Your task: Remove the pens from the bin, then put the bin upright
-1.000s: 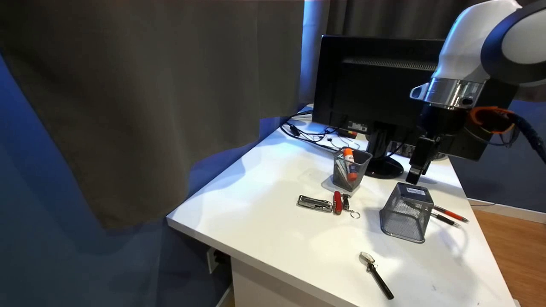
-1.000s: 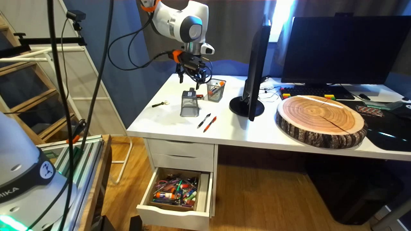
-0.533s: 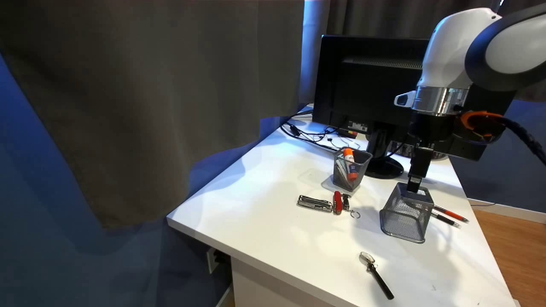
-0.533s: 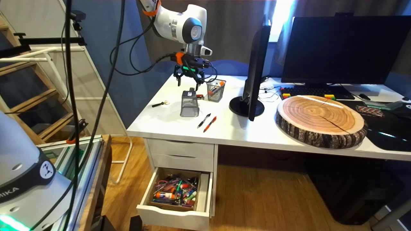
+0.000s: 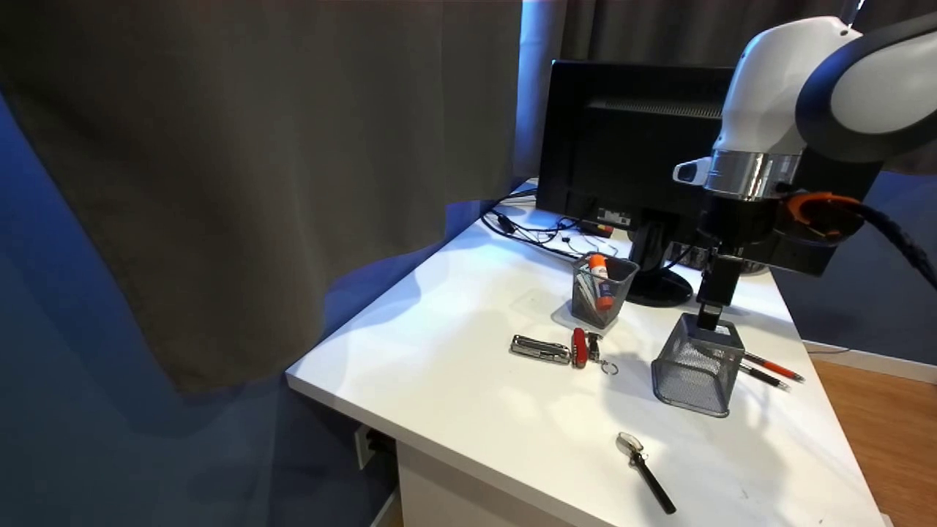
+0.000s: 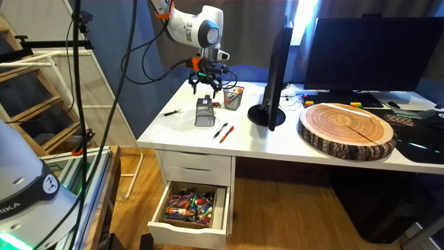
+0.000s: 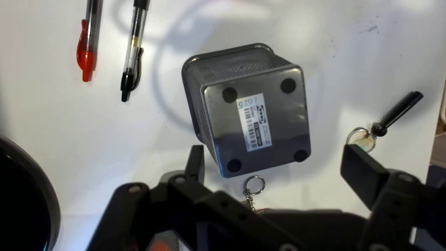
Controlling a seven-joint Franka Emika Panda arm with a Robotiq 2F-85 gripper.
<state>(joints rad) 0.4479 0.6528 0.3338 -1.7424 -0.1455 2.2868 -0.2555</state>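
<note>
Desk [image 5: 439, 329]: white top, long; shown in both exterior views.

Bin [image 7: 240, 111]: dark grey wire mesh. Stands mouth-down on the desk, flat base uppermost, bearing a printed label [image 7: 254, 122].

Red pen [image 6: 227, 134] and black pen [image 6: 220, 131]: outside the bin, flat on the desk near it, roughly parallel, apart from each other.

Gripper [image 6: 205, 92]: released, fingers [image 7: 364, 174] spread wide, close by the bin's upturned base; contact not tellable.

Mesh holder [image 5: 583, 306]: upright, holding an orange-capped tube [image 5: 598, 268] among slimmer pieces.

Multi-tool [image 5: 540, 350], metal, and red pocketknife [image 5: 580, 348], with key ring [image 5: 609, 369]: on the desk near the mesh holder.

Black-handled piece [image 5: 651, 479]: ring-headed, across the bin from the pens.

Monitor [image 6: 279, 69]: black, round-footed, beyond the mesh holder; loose cables [image 5: 505, 222] behind.

Second monitor [image 6: 374, 52]: black, wide, with keyboard [image 6: 347, 100] before it. Round wood slab [image 6: 341, 125], bark-rimmed, nearer the front edge.

Drawer unit [image 6: 196, 159]: white, beneath the desktop; lower drawer [image 6: 189, 237] pulled out, containing a carton [image 6: 185, 224] of jumbled stationery.

Room: blue wall [image 5: 51, 293], dark curtain [image 5: 307, 183], wood-plank floor [image 6: 281, 208].
</note>
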